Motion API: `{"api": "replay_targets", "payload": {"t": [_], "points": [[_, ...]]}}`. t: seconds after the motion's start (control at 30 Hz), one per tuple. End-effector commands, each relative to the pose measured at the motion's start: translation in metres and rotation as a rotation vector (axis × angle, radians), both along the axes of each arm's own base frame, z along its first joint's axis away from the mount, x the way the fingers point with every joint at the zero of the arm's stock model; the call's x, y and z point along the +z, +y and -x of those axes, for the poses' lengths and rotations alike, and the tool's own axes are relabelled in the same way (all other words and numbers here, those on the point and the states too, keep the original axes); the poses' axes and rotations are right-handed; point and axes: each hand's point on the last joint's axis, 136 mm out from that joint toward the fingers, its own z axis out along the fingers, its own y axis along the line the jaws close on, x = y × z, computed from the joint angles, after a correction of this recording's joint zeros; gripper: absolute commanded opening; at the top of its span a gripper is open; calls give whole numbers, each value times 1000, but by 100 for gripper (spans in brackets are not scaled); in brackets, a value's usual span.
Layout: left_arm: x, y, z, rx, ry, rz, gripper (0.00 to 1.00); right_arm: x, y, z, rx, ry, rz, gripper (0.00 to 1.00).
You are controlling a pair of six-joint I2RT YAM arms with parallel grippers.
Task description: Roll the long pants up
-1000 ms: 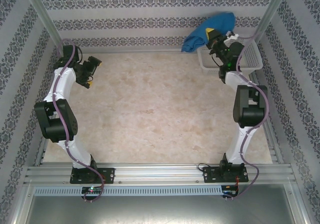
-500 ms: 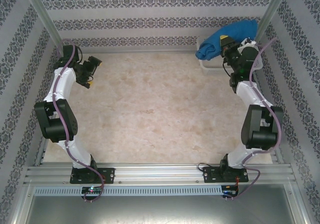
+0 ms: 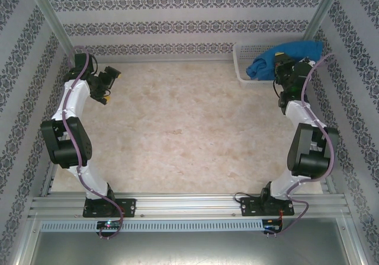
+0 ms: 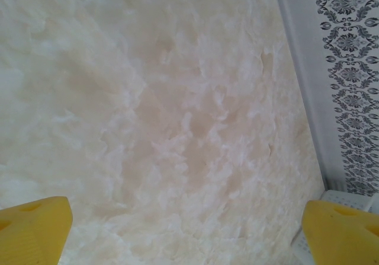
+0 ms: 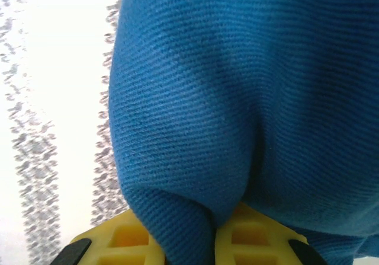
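No readable text, labels, brand marks or numbers in any view. The banded print on the wall (image 3: 177, 26) is floral ornament, not lettering.
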Motion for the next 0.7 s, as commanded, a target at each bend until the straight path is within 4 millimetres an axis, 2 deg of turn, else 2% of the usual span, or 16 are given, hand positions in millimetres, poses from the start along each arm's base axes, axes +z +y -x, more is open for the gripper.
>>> {"api": "replay_targets", "payload": {"t": [0.0,0.2,0.4,0.53,0.67], "points": [[-8,9,1,-6,37,-17,100,66,-16,-14,-39,-230,38,0],[-18,12,0,0,64,-28,100,37,-20,-57,-20,-206,-12,0],[-32,18,-2,13,96,-51,100,-14,-29,-103,-34,-209,-103,0],[-42,21,-7,14,122,-59,100,-20,-24,-136,-9,-228,-105,0],[-49,23,-13,17,133,-52,100,-28,-15,-161,-3,-233,-132,0]]}}
